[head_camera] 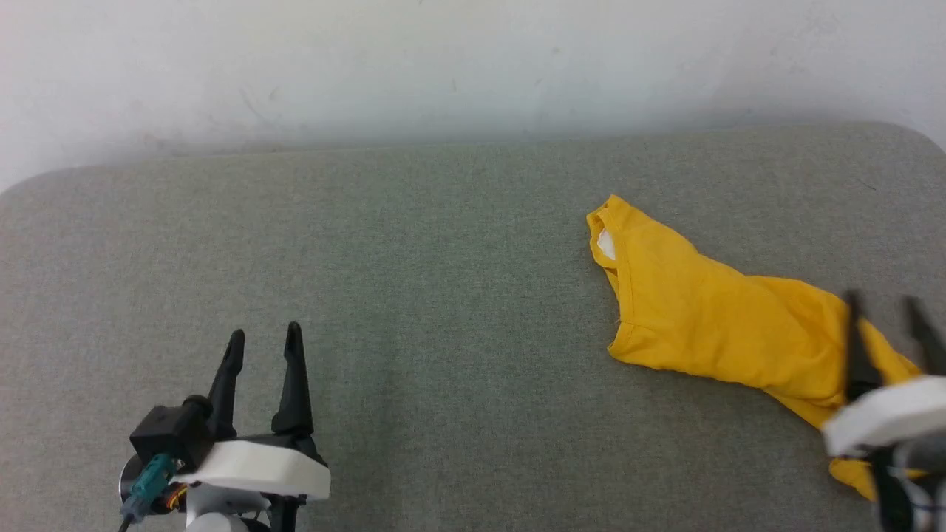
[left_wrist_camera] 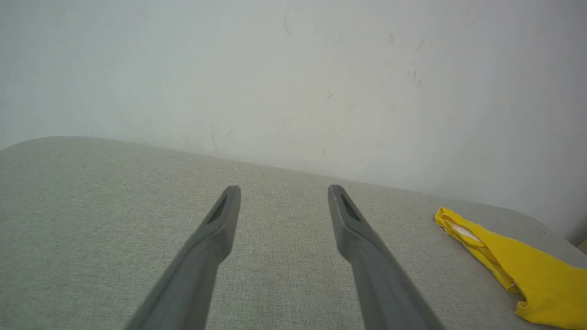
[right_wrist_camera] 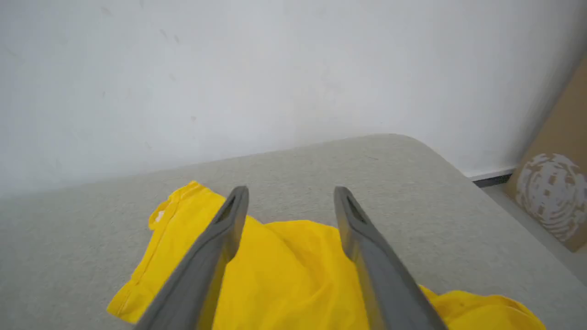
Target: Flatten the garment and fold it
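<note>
The garment [head_camera: 709, 310] is a bright yellow T-shirt lying bunched in a long diagonal strip on the right half of the grey padded table [head_camera: 414, 295], with a white patch showing at its upper-left end. My right gripper [head_camera: 887, 307] hovers over the garment's lower right end, its fingers spread and blurred, with nothing between them. In the right wrist view the right gripper [right_wrist_camera: 291, 195] stands open above the yellow garment [right_wrist_camera: 284, 275]. My left gripper [head_camera: 264, 336] is open at the lower left, far from the cloth. In the left wrist view the left gripper [left_wrist_camera: 283, 192] is over bare table, with the garment [left_wrist_camera: 527, 270] at the right edge.
A white wall [head_camera: 443, 66] runs behind the table's far edge. The table's rounded right corner [right_wrist_camera: 412, 146] drops off to the floor, where a brown cardboard box [right_wrist_camera: 555, 183] leans beside it.
</note>
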{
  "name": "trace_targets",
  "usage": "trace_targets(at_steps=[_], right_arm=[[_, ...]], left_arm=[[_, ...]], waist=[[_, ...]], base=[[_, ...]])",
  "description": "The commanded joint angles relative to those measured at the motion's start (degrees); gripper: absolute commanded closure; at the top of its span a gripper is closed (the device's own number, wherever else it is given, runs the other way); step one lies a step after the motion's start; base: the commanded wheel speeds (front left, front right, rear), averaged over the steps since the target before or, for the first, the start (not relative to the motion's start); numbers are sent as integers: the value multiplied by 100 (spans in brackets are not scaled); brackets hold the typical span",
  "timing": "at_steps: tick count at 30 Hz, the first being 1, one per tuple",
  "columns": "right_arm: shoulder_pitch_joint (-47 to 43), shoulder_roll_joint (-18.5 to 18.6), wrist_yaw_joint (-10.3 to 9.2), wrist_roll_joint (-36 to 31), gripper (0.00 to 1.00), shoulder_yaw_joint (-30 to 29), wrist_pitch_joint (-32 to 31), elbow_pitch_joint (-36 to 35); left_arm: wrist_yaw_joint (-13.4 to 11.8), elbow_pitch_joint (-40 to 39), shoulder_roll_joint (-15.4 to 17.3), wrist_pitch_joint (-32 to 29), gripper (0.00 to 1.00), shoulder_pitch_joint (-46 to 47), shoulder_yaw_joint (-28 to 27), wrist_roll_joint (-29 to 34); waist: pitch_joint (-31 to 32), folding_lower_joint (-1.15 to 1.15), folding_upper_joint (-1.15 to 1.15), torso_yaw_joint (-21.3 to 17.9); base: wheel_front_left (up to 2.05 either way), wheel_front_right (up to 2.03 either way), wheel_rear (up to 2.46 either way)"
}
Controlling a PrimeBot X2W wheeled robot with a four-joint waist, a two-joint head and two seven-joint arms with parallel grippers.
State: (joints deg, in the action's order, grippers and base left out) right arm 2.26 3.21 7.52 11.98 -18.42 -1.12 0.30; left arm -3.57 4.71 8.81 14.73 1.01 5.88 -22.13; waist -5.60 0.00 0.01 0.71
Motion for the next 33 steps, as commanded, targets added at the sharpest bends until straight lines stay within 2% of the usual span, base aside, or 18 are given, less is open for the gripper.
trace_targets(at_steps=[1, 5, 8, 12, 16, 17, 18, 19, 20, 23, 29, 33], right_arm=[[139, 60, -3, -66, 0, 315, -247, -15], [465, 627, -3, 125, 0, 1880, -1455, 309], [812, 1044, -3, 453, 0, 2832, -2089, 664], [1301, 1408, -3, 681, 0, 3458, -2397, 1224], [1669, 1533, -3, 937, 0, 3842, -2664, 1976], [1725, 1560, -3, 1018, 8, 3960, -2767, 2168], [1772, 1594, -3, 1091, 49, 4078, -2864, 2344], [1802, 1592, -3, 1221, 70, 4174, -2953, 2488], [1835, 1574, -3, 1363, 100, 4240, -2993, 2571], [1997, 1560, -3, 1617, 100, 4389, -2712, 2559], [2240, 1205, -3, 2000, 100, 4616, -1543, 1889], [2118, 1009, -3, 2188, 100, 5301, -1493, 1371]], left_arm=[[29, -11, -4, 27, 0, 98, 1, -35], [68, 12, -47, 27, 0, 162, 15, -36], [95, 23, -104, 27, 0, 236, 22, -24], [143, 26, -205, 27, 0, 329, 37, 0], [199, 61, -281, 27, 0, 377, 4, 34], [213, 75, -297, 27, 0, 388, -1, 47], [228, 92, -314, 27, 0, 399, -4, 59], [243, 109, -328, 27, 0, 408, -9, 71], [256, 124, -341, 27, 0, 414, -18, 81], [285, 155, -370, 27, 0, 416, -64, 105], [338, 228, -388, 27, 0, 337, -144, 161], [361, 231, -387, 27, 0, 302, -156, 191]], waist=[[-20, 0, -1, 14], [-99, 0, -1, 90], [-188, 0, -1, 168], [-341, 0, -1, 285], [-456, 0, -1, 333], [-472, 0, -1, 347], [-478, 0, -1, 362], [-478, 0, -1, 373], [-476, 0, -1, 380], [-439, 0, -1, 376], [-215, 0, -1, 319], [-120, 0, -1, 305]], base=[[0, 0, 0], [0, 0, 0], [0, 0, 0], [0, 0, 0], [0, 0, 0], [0, 0, 0], [0, 0, 0], [0, 0, 0], [0, 0, 0], [0, 0, 0], [0, 0, 0], [0, 0, 0]])
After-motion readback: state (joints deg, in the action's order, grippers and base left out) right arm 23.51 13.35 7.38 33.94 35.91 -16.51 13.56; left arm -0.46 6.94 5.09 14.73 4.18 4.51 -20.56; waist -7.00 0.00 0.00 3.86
